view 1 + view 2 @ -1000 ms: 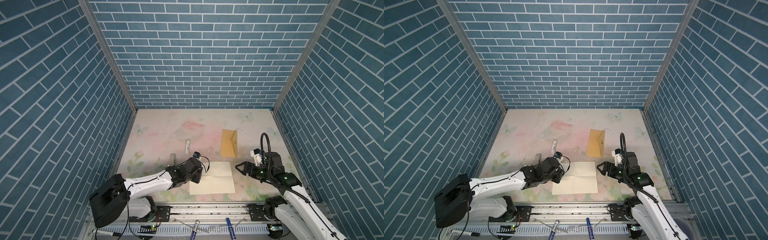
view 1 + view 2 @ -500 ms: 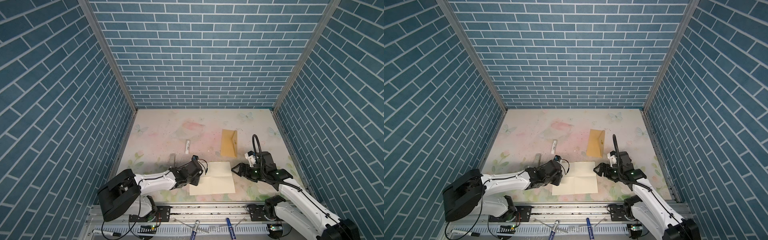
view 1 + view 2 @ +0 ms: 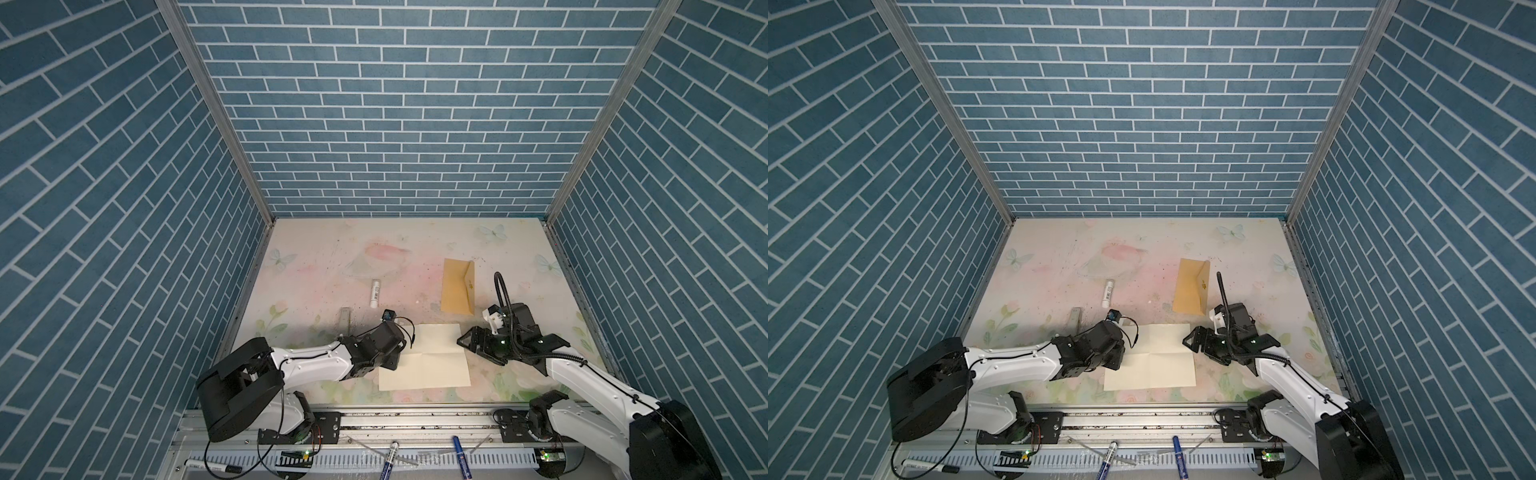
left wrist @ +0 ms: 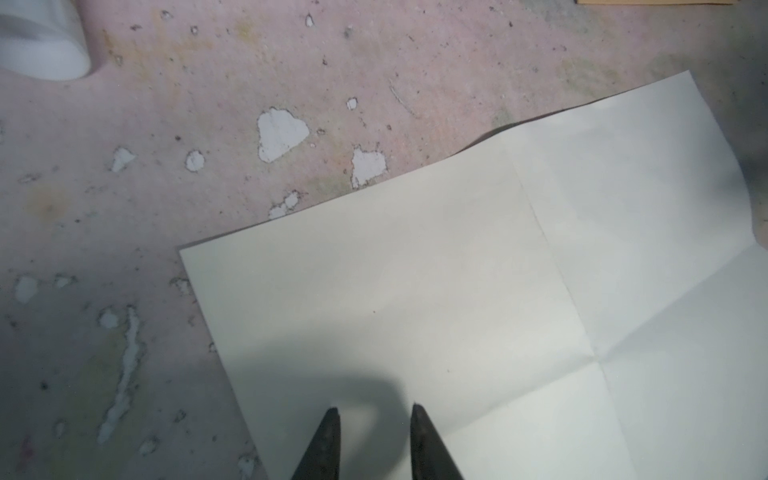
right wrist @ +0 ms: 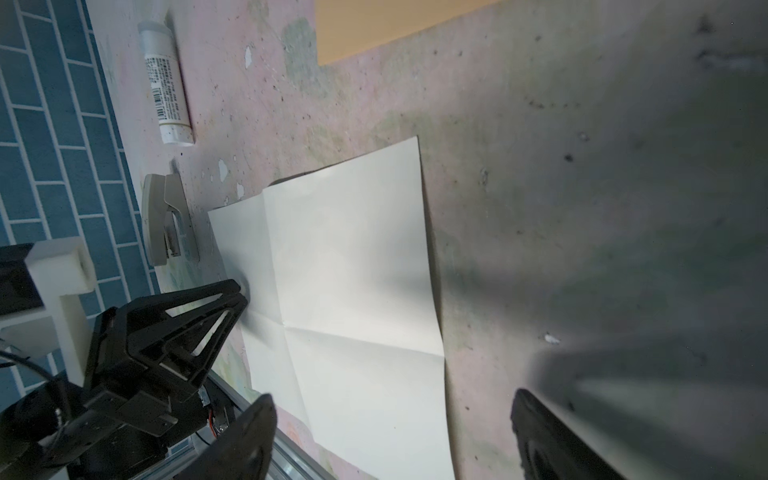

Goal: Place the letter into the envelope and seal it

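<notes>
The letter (image 3: 424, 357) lies flat near the envelope (image 3: 457, 286), so I think the left gripper (image 4: 374, 411), jaws slightly apart, should press its edge while the right gripper (image 5: 392, 399), jaws wide, lifts the opposite edge gently.

letter (image 3: 428, 361) in front, envelope (image 3: 455, 286) behind it

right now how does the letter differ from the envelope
Colour: the letter is pale cream, the envelope tan-yellow.
Size: the letter is the broader sheet, the envelope long and narrow.
Look: the letter lies opened out with crossing creases, the envelope shows a pointed flap.
Place: the letter lies near the front edge, the envelope farther back.
Both are paper lying on the table, apart from each other.
</notes>
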Available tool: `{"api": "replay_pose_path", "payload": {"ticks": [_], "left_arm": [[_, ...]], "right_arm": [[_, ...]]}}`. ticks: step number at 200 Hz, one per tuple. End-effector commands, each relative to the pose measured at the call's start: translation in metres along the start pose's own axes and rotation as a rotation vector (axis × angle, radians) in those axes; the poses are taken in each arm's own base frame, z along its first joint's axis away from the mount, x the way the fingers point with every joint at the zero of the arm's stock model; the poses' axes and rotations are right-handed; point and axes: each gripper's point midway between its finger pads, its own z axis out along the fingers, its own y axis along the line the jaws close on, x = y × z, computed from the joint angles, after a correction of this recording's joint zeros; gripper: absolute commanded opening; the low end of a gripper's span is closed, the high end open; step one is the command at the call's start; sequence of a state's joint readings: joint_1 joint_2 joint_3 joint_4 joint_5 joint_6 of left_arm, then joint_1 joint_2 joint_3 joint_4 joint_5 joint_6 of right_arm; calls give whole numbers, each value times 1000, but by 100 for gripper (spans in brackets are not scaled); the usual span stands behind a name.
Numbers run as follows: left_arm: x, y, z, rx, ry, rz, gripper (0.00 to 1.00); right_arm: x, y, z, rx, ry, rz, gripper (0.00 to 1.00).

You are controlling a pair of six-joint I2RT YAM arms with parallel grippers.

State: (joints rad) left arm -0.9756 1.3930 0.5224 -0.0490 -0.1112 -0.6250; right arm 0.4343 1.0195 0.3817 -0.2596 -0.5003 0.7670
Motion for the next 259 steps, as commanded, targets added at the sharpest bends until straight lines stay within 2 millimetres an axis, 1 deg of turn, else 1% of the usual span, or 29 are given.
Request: {"api": "replay_pose_path", "payload": {"ticks": [1, 14, 34, 68, 85, 104, 120, 135, 140, 158, 180, 206, 219, 242, 259], "left_arm": [[24, 14, 8, -50, 75, 7, 30], [24, 14, 8, -49, 74, 6, 30], [22, 12, 8, -42, 69, 5, 30], [16, 8, 8, -22, 46, -10, 30], [9, 5, 6, 7, 26, -37, 32], [-4, 1, 1, 66, -13, -85, 35], [-17, -1, -5, 120, -50, -130, 37], [-30, -1, -14, 158, -90, -157, 40], [-34, -1, -17, 167, -102, -162, 42], [-48, 0, -27, 194, -137, -182, 44], [-55, 4, -32, 218, -154, -209, 46], [-55, 13, -30, 218, -153, -238, 47], [-55, 14, -29, 220, -158, -250, 47], [-57, 7, -24, 257, -150, -258, 47], [-59, 3, -19, 271, -137, -260, 47]], "right_arm": [[8, 7, 4, -32, 25, -24, 87], [8, 17, -1, -20, 15, -116, 87], [11, 34, -12, 25, -7, -317, 87], [8, 49, -27, 142, -86, -621, 86], [7, 62, -28, 158, -117, -772, 86], [9, 79, -26, 155, -135, -927, 85], [15, 92, -22, 172, -145, -1111, 85], [28, 102, -18, 169, -129, -1306, 87], [33, 103, -15, 174, -120, -1382, 87], [49, 108, -8, 166, -100, -1560, 87], [67, 108, 2, 145, -77, -1726, 87], [85, 109, 14, 120, -62, -1841, 88], [93, 109, 19, 122, -55, -1897, 92], [102, 103, 26, 162, -33, -2005, 94], [107, 99, 31, 182, -24, -2065, 94]]}}
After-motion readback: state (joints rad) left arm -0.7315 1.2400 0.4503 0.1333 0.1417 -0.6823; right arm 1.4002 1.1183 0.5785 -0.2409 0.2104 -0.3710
